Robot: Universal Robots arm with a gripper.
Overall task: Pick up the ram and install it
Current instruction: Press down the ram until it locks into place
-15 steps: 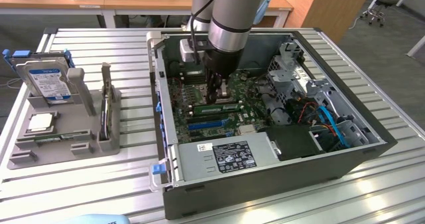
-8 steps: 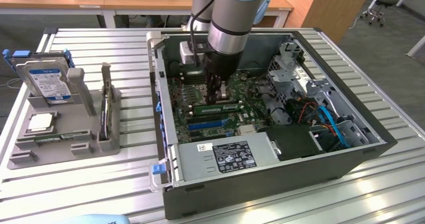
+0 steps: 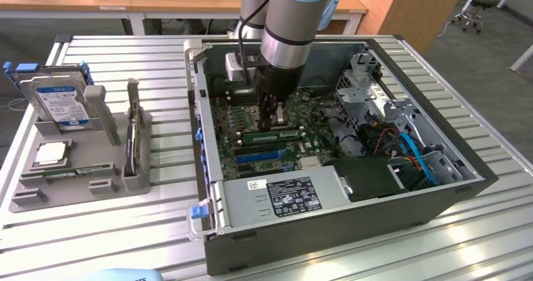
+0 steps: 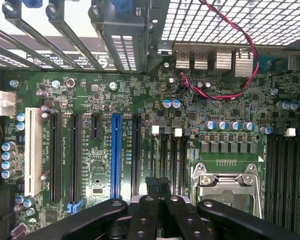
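In the exterior view, my gripper [image 3: 268,122] reaches down into the open computer case [image 3: 333,231] over the motherboard [image 3: 249,115]. A green ram stick [image 3: 275,133] lies along a slot just under the fingertips; I cannot tell whether they touch it. In the wrist view, the gripper [image 4: 157,181] is shut, its black fingers [image 4: 151,192] pressed together with nothing between them. They hang over the black memory slots [image 4: 170,155] beside the silver processor socket [image 4: 225,182]. A second ram stick [image 3: 71,171] rests in the grey holder [image 3: 108,187] at the exterior view's left.
The grey holder also carries a hard drive with a blue label [image 3: 62,103] and a square silver processor [image 3: 52,153]. Inside the case are the power supply [image 3: 283,197], a drive cage [image 3: 366,87] and blue and red cables [image 3: 412,150]. In the wrist view, expansion slots [image 4: 115,150] lie beside the fingers.
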